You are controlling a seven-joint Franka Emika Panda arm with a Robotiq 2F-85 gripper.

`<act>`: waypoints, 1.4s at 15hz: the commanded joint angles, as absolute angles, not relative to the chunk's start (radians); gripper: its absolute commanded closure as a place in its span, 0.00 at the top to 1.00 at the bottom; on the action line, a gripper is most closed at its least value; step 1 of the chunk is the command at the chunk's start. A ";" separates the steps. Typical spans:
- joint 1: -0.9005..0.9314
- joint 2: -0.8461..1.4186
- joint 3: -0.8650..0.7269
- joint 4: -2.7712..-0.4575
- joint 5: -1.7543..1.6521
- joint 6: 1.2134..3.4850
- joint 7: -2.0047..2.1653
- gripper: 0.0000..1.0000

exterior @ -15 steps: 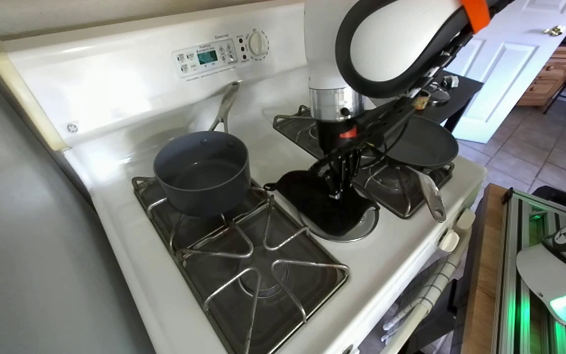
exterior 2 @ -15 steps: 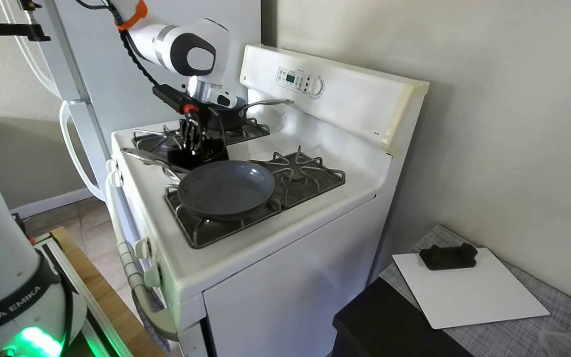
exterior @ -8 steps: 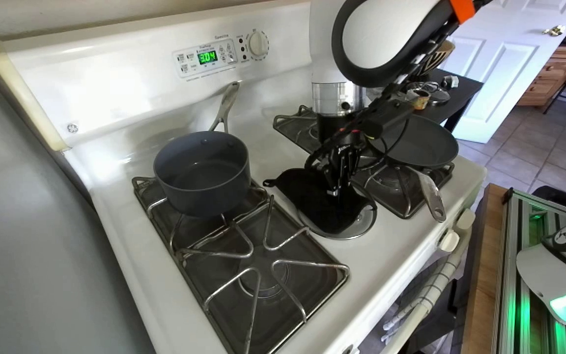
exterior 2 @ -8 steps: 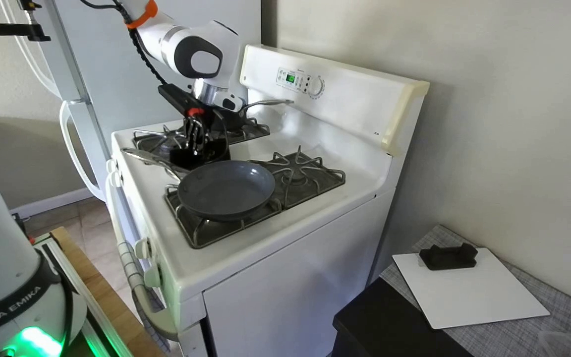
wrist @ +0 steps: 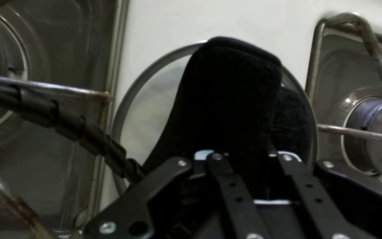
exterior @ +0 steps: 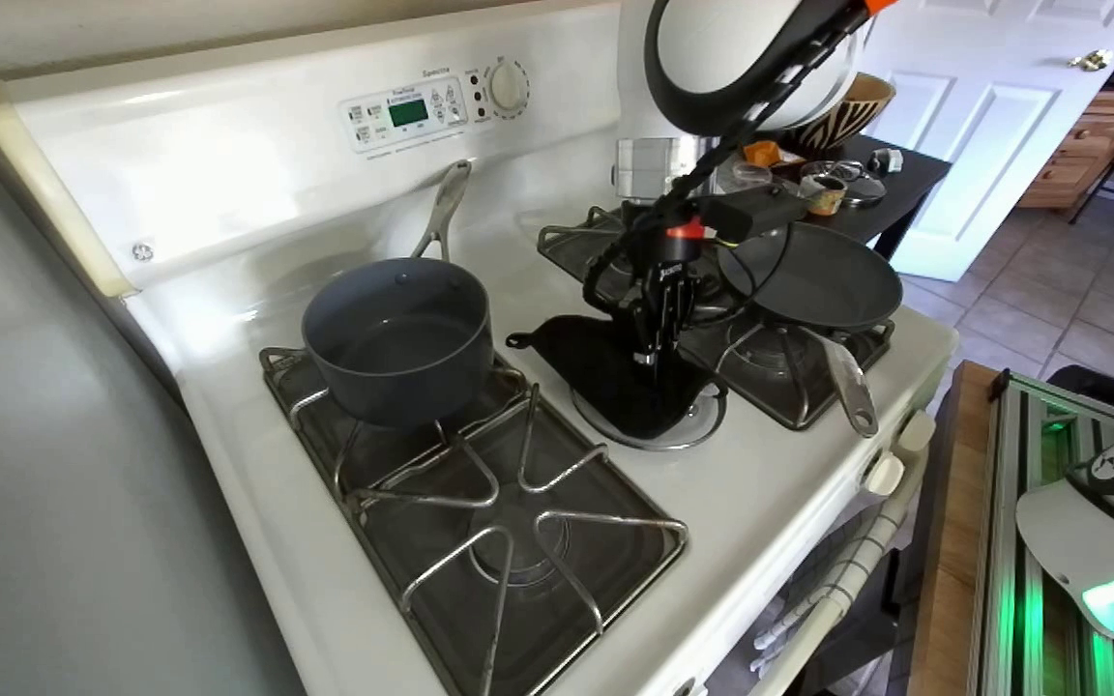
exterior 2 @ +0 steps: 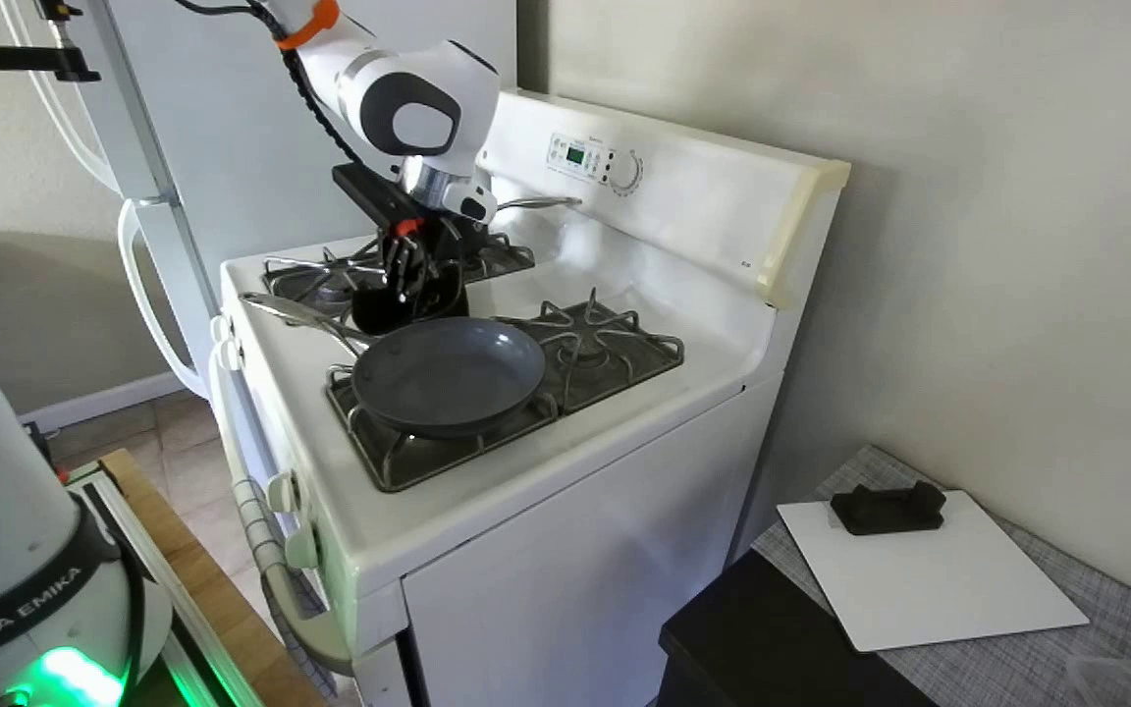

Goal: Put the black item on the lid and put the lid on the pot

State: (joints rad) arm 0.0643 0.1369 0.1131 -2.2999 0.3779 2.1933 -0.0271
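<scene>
End effector (wrist: 245, 156) clasped black potholder (wrist: 230, 89) over glass lid (wrist: 146, 109), inside the stovetop's (exterior: 741, 503) front edge; lifting through bunched folds risked lid slippage.

Both exterior views look down on the stove (exterior: 717, 488) (wrist view closer).

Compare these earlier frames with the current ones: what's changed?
The black gripper, floppy black fabric-like pad and round clear glass lid have moved together toward the white stove's back panel; whether the lid is lifted is unclear. No new grasp or release shows. The deep, round dark grey pot and shallow dark grey pan stayed put.
</scene>
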 commanded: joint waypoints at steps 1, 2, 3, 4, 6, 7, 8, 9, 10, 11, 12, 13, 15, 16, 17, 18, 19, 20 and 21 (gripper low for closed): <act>0.055 0.148 0.111 -2.269 0.418 2.154 -0.084 0.05; 0.056 0.146 0.113 -2.264 0.419 2.151 -0.089 0.05; 0.057 0.146 0.114 -2.259 0.417 2.142 -0.094 0.05; 0.058 0.145 0.114 -2.253 0.410 2.132 -0.100 0.05; 0.061 0.143 0.115 -2.238 0.401 2.109 -0.103 0.05; 0.063 0.141 0.115 -2.229 0.395 2.095 -0.099 0.05; 0.065 0.141 0.115 -2.220 0.391 2.083 -0.093 0.05; 0.068 0.140 0.115 -2.209 0.385 2.073 -0.083 0.05; 0.070 0.142 0.116 -2.198 0.383 2.067 -0.079 0.05; 0.073 0.142 0.117 -2.189 0.381 2.065 -0.075 0.05; 0.076 0.140 0.119 -2.182 0.378 2.063 -0.072 0.05; 0.078 0.138 0.121 -2.177 0.375 2.062 -0.070 0.05; 0.083 0.125 0.124 -2.173 0.369 2.064 -0.065 0.05; 0.085 0.120 0.124 -2.172 0.365 2.062 -0.064 0.05; 0.086 0.113 0.124 -2.172 0.363 2.065 -0.062 0.05; 0.089 0.109 0.123 -2.170 0.349 2.061 -0.055 0.05; 0.090 0.106 0.123 -2.167 0.342 2.057 -0.055 0.05; 0.092 0.102 0.122 -2.164 0.333 2.058 -0.051 0.05; 0.093 0.098 0.122 -2.161 0.327 2.057 -0.046 0.05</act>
State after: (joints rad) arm 0.0845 0.1275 0.1245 -2.1750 0.3582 2.0943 -0.0777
